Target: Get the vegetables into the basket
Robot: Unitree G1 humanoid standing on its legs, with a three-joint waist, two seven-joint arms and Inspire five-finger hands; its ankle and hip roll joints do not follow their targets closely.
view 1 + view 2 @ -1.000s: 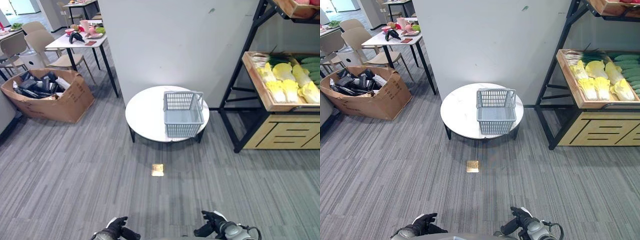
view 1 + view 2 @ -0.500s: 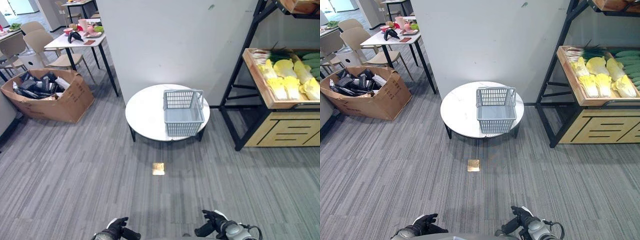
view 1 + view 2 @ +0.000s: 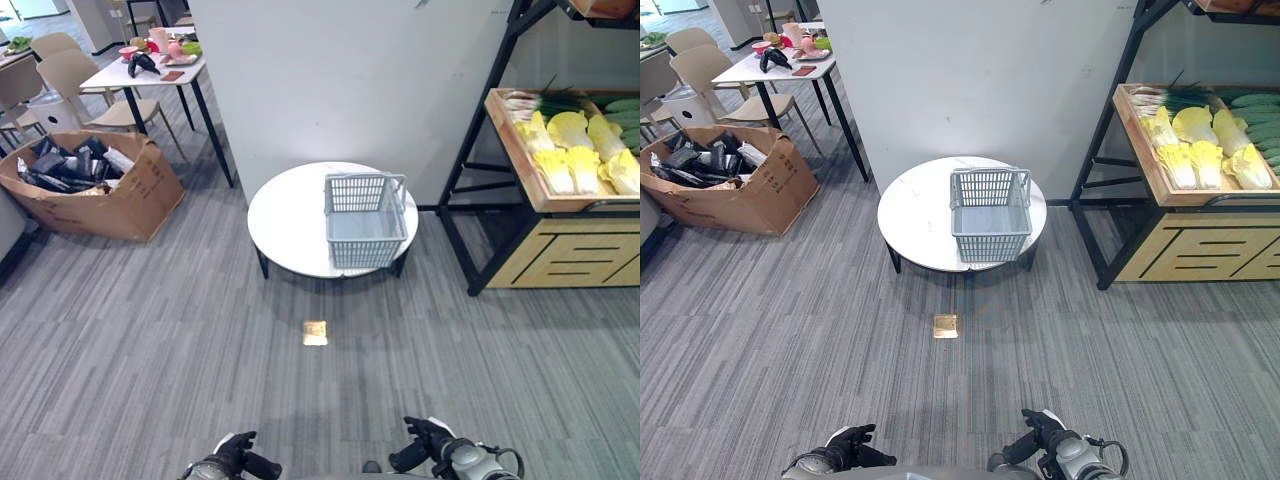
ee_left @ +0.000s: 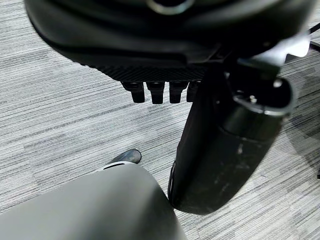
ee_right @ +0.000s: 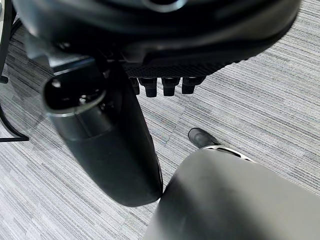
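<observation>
A grey plastic basket (image 3: 365,220) stands empty on the right side of a low round white table (image 3: 285,215), straight ahead across the carpet. The vegetables lie in a wooden tray on the shelf rack at the right: pale yellow cabbages (image 3: 570,150), green cucumbers (image 3: 625,108) and scallions (image 3: 545,100). My left hand (image 3: 232,460) and right hand (image 3: 432,448) hang low at the near edge, far from the table and the shelf. Both are empty, with relaxed fingers (image 4: 157,92) and the thumb (image 5: 100,135) standing out over bare carpet.
A black-framed shelf rack (image 3: 470,160) with a wooden base stands right of the table. A white wall pillar (image 3: 330,80) rises behind the table. An open cardboard box (image 3: 90,185) and a dining table with chairs (image 3: 150,70) are at far left. A brass floor plate (image 3: 315,333) sits before the table.
The whole picture has shifted slightly, so the camera moved; table, basket and shelf sit a little higher in view. Both hands stay low and empty.
</observation>
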